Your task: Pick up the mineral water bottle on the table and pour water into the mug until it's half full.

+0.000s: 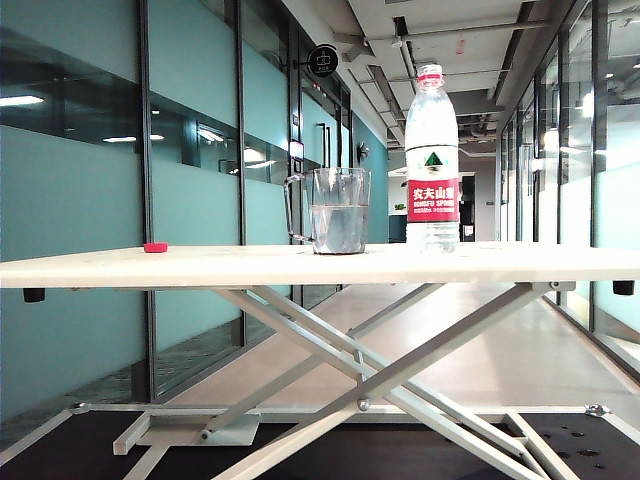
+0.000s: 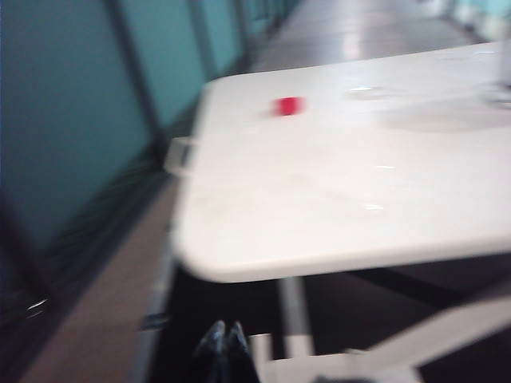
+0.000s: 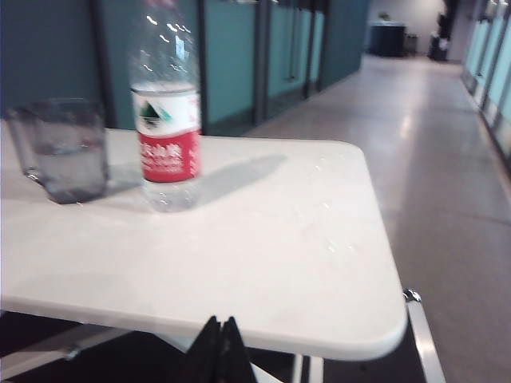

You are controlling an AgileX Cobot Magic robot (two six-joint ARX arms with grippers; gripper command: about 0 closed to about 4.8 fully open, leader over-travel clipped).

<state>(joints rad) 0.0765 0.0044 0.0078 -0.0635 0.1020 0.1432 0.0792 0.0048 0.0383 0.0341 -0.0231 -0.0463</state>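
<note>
So the table [image 1: 200, 268] is a long white top on crossed white legs, and everything sits on it. The bottle [image 1: 432, 160] stands upright a bit right of centre: clear plastic, white-and-red label with a green triangle, water showing only down near the base, and its red cap is off. That cap [image 1: 155, 247] lies way over at 9 o'clock from the mug, near the left end. The mug [image 1: 335, 211] is just left of the bottle, at its 9 o'clock, not touching, handle pointing left, and it's roughly half full of water.

The left gripper [image 2: 224, 339] hangs higher than the table top with its fingers pressed together, holding nothing. The right gripper [image 3: 218, 339] is likewise closed and empty, higher than the table top on the bottle's side.

The left wrist view is blurry, so the cap is just a red smudge there. In the right wrist view the bottle's top is cut off. Neither arm shows in the exterior view.
</note>
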